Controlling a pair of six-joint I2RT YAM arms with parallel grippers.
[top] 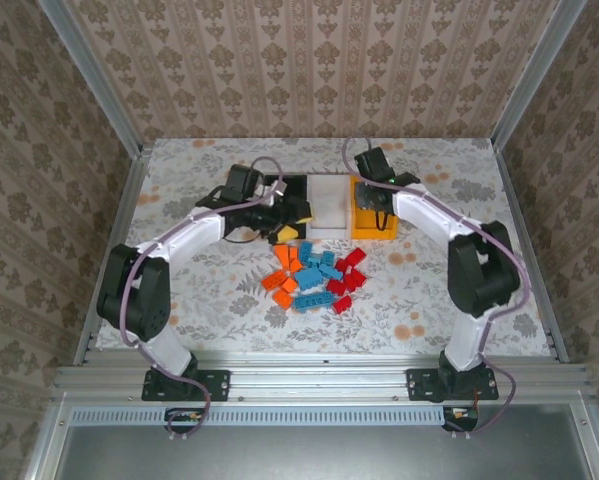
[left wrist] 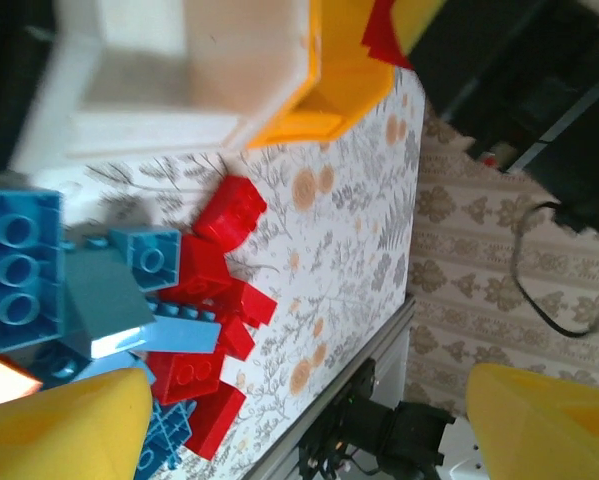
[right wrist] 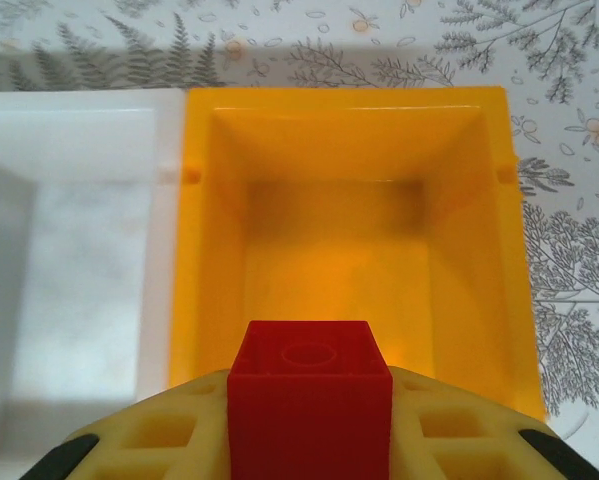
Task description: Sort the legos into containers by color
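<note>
While the right gripper (right wrist: 309, 450) hangs over the yellow-orange bin (right wrist: 204, 250), its jaws are closed narrow on a red brick (right wrist: 309, 385), so the step in hand looks like the drop of a red piece into that container. The next move, as I judge it, calls for little: open the jaws with the brick well inside the rim, away from the wall shared with the white bin (right wrist: 79, 260), which touches it on the left. A release too near that wall could send the brick into the wrong bin.

The three bins stand in a row toward the far edge of the table (top: 179, 190) — the black bin (top: 297, 185) on the left, white in the middle, yellow-orange on the right. The pile of legos (top: 314, 272) lies mid-table, between the bins and the near edge, with orange, blue and red pieces mixed and touching. Most of the sorting seems yet to be done.

The left gripper (left wrist: 304, 425) is spread wide and holds nothing — it hovers by the black bin, above the pile's far-left part. Both arms crowd the row of bins, so they could get in each other's way.
</note>
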